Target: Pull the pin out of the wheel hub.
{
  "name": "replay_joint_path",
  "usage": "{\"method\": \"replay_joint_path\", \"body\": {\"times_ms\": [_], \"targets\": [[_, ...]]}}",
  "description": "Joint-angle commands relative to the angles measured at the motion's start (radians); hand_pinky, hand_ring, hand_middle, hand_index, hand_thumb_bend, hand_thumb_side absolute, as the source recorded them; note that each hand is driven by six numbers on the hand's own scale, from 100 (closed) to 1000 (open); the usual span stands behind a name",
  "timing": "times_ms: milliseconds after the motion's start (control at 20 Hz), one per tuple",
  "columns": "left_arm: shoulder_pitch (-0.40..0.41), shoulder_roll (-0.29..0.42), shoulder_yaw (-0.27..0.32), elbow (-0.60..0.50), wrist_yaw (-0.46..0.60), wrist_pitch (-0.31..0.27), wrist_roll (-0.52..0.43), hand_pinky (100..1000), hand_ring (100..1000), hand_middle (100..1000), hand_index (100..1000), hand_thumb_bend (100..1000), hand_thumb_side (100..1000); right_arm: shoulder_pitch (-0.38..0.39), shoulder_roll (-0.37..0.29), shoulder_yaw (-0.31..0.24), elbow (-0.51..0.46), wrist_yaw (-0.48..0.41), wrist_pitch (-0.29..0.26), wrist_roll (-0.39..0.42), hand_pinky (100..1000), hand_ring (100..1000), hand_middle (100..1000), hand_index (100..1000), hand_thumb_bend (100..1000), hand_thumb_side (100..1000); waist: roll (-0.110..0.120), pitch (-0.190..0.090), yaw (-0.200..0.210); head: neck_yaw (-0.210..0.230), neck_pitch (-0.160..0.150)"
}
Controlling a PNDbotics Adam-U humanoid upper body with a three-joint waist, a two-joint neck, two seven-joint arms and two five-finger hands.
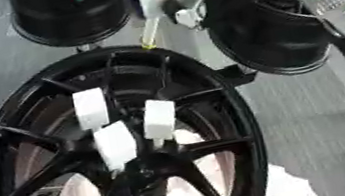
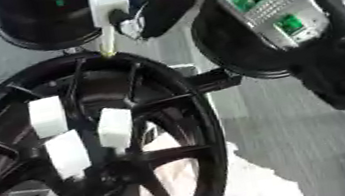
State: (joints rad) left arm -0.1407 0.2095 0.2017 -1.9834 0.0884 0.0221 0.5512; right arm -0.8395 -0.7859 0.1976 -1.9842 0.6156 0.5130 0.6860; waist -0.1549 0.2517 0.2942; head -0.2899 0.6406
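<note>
Grey floor lies behind the black wheel hub, with white blocks close to it; the left hand is set mostly open, the right mostly closed.

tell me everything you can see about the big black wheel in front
The black wheel fills the lower left of both views. It looks like glossy black metal, with a round rim and thin spokes running into a central hub. It lies tilted across the view, its lower part cut off by the picture's edge. Three white blocks stand close together above the hub, in front of the spokes; what holds them is unclear. Pale surfaces show through the gaps between spokes. No hand touches it.
</note>
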Motion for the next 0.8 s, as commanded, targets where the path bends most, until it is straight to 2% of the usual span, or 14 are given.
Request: {"method": "replay_joint_path", "body": {"times_ms": [50, 100, 150, 300, 500, 600, 650, 750, 800], "targets": [[-0.003, 0.009, 0.011, -0.017, 0.004, -0.005, 0.002, 804, 567, 665, 777, 154, 469, 0.034, -0.095, -0.093, -0.016, -0.041, 0.062, -0.07, 435, 429, 342, 462, 100, 149, 0.011, -0.021, -0.01, 0.03, 0.002], [-0.002, 0.01, 0.012, -0.017, 0.003, -0.006, 0.003, 804, 567, 665, 777, 154, 469, 0.06, -0.125, -0.12, -0.016, -0.063, 0.074, -0.099, 428, 428, 344, 461, 100, 185, 0.011, -0.021, -0.014, 0.041, 0.005], [-0.001, 0.01, 0.013, -0.017, 0.003, -0.007, 0.004, 804, 567, 665, 776, 153, 470, 0.087, -0.156, -0.147, -0.016, -0.084, 0.087, -0.13, 427, 428, 341, 462, 100, 138, 0.01, -0.021, -0.02, 0.055, 0.008], [0.001, 0.014, 0.016, -0.017, -0.001, -0.007, 0.008, 804, 567, 666, 777, 153, 467, 0.2, -0.268, -0.229, -0.015, -0.148, 0.126, -0.213, 474, 437, 349, 470, 100, 141, 0.012, -0.022, -0.041, 0.098, 0.016], [0.001, 0.02, 0.022, -0.017, -0.009, -0.011, 0.014, 804, 566, 666, 777, 150, 463, 0.427, -0.387, -0.336, -0.015, -0.22, 0.187, -0.325, 555, 456, 367, 490, 100, 162, 0.022, -0.015, -0.074, 0.154, 0.024], [0.001, 0.021, 0.025, -0.017, -0.012, -0.013, 0.018, 804, 566, 666, 777, 149, 462, 0.554, -0.409, -0.379, -0.016, -0.262, 0.203, -0.398, 595, 463, 375, 497, 100, 175, 0.028, -0.009, -0.09, 0.175, 0.027], [0.0, 0.022, 0.027, -0.017, -0.013, -0.014, 0.019, 804, 566, 666, 777, 147, 461, 0.622, -0.404, -0.397, -0.016, -0.277, 0.207, -0.434, 663, 486, 402, 526, 100, 189, 0.031, -0.004, -0.101, 0.186, 0.029], [-0.003, 0.022, 0.028, -0.017, -0.016, -0.016, 0.02, 803, 565, 666, 777, 145, 461, 0.753, -0.369, -0.431, -0.016, -0.286, 0.206, -0.506, 744, 529, 456, 583, 100, 206, 0.037, 0.007, -0.117, 0.2, 0.03], [-0.005, 0.021, 0.027, -0.017, -0.017, -0.016, 0.02, 803, 565, 666, 777, 145, 462, 0.811, -0.346, -0.448, -0.016, -0.285, 0.199, -0.54, 749, 532, 459, 586, 100, 207, 0.04, 0.012, -0.121, 0.203, 0.029]]}}
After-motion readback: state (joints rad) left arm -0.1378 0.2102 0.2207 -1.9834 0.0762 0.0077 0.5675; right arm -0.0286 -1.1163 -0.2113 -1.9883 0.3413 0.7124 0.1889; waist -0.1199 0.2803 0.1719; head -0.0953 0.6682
